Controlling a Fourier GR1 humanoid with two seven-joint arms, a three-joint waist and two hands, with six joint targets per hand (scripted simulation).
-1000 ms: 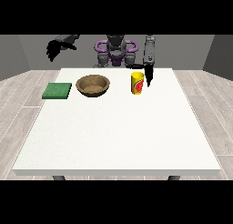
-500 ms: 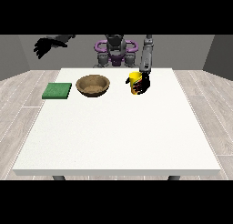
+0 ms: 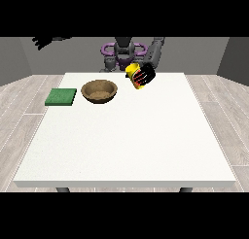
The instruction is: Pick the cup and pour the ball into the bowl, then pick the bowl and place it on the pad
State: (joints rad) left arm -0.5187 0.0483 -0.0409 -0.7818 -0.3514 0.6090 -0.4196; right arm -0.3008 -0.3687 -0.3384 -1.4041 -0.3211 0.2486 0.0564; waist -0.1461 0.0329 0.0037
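- Fingers of the hand at the view's right (image 3: 146, 76) are curled round the yellow cup (image 3: 135, 76), so from my seat it's a proper wrap, dark fingers across the cup's side with some red showing between them.
- Cup is off the table and tilted, its top leaning toward the view's left. It hangs up and to the right of the wooden bowl (image 3: 99, 91), not over it.
- Can't see the ball at all, so I can't tell where it is.
- Bowl sits upright on the table near the far edge, nothing touching it.
- Green pad (image 3: 61, 96) lies flat just left of the bowl, a small gap between them.
- Other hand, at the view's left (image 3: 43, 41), is raised high and far out past the table's edge; I can't tell how its fingers lie.
- Big white table (image 3: 126, 145), wood-plank floor around it, grey walls behind the robot.
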